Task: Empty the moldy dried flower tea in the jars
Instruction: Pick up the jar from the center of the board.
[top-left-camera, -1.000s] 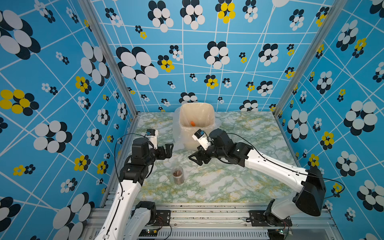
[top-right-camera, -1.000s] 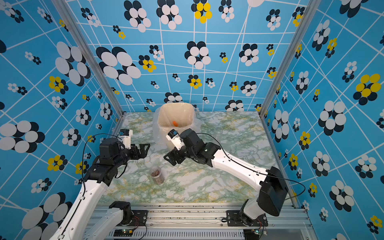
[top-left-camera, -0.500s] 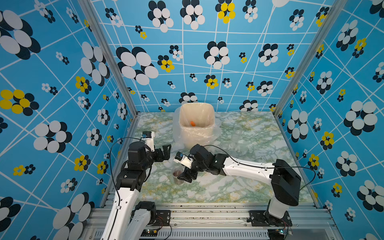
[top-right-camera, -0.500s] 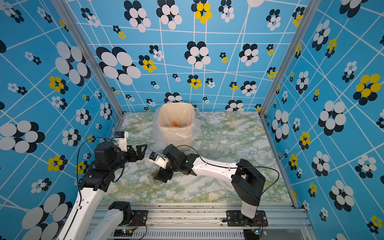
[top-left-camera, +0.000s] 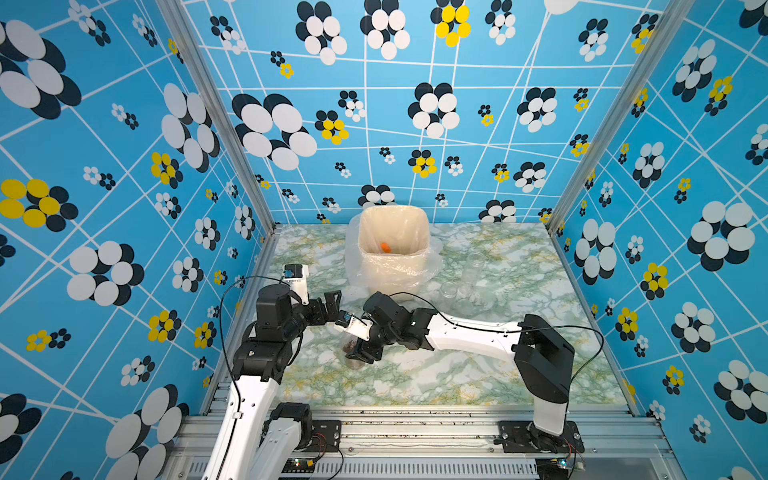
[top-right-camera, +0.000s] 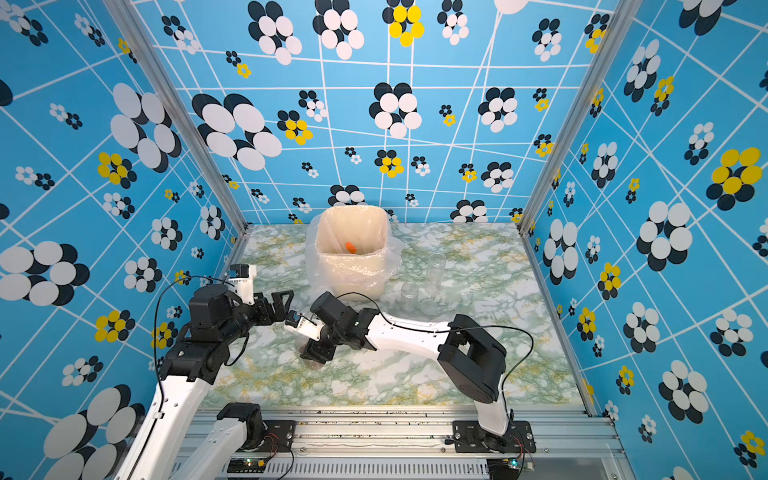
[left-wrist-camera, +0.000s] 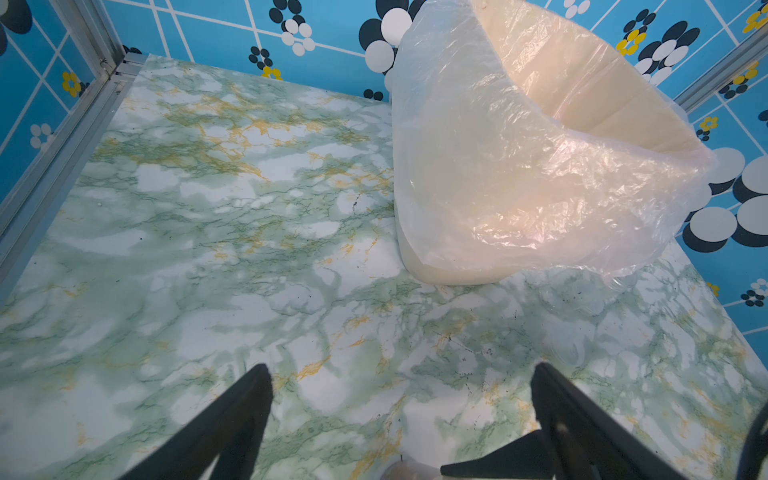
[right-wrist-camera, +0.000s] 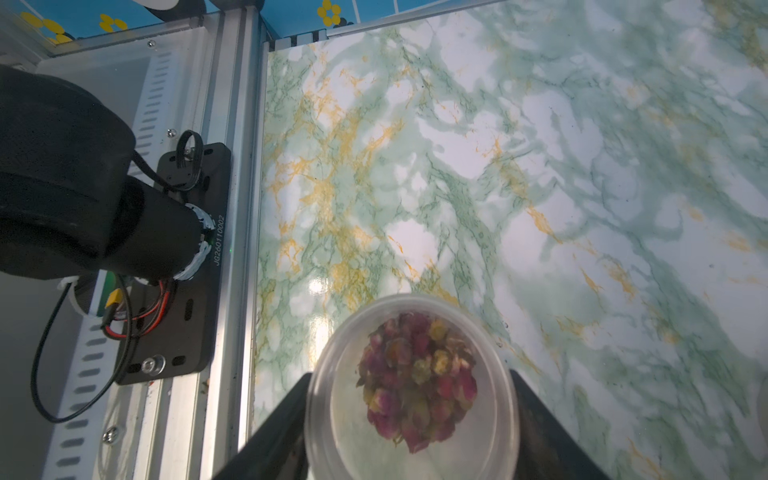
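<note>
Standing upright on the marbled table (top-left-camera: 415, 374), near its front left, the jar (right-wrist-camera: 411, 386) holds the dried flower tea (right-wrist-camera: 415, 382). It sits between the two fingers (right-wrist-camera: 282, 424) of the right gripper (right-wrist-camera: 411, 374), which flank its wall; whether they clamp it cannot be told. Left gripper (left-wrist-camera: 399, 415): fingers wide apart, empty, nearby. Bin (top-left-camera: 392, 270): farther back.
</note>
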